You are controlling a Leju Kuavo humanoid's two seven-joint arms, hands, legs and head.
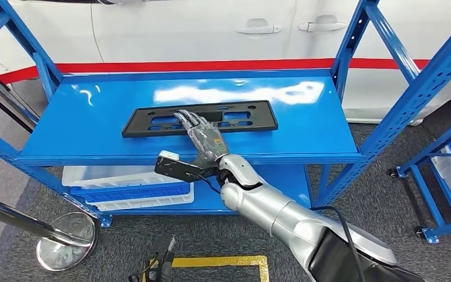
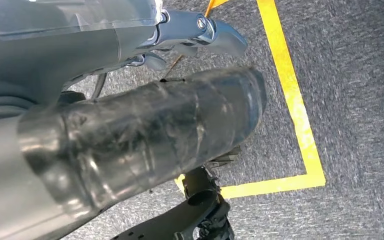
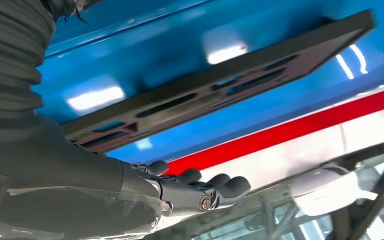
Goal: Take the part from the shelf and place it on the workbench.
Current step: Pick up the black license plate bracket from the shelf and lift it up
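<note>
Here the white car body (image 1: 211,29) with a red stripe stands beyond the right robot hand (image 1: 202,136), behind everything else. The blue shelf (image 1: 94,117) rises in front of it; its upper deck lies directly under the right robot hand, and blue uprights stand well to either side. The right arm (image 1: 282,217), silver with a dark cover near the picture's edge, reaches forward from below and to the right of that hand. The part (image 1: 152,124), a flat black rectangular frame with slots and cut-outs, lies flat on the upper deck, extending to both sides of the hand. The right robot hand is spread, fingers extended over the middle of the part; the head view suggests the fingertips rest on it, while the right wrist view shows the fingers (image 3: 220,186) straight and apart from the part (image 3: 230,82), so contact cannot be confirmed; nothing is grasped. White bins (image 1: 123,188) sit on the lower deck, below and left of the hand. A chrome stand base (image 1: 64,241) rests on the grey carpet further left. The left robot hand (image 2: 130,145) hangs over carpet marked with yellow tape (image 2: 290,100); whether its fingers are curled or spread cannot be told.
</note>
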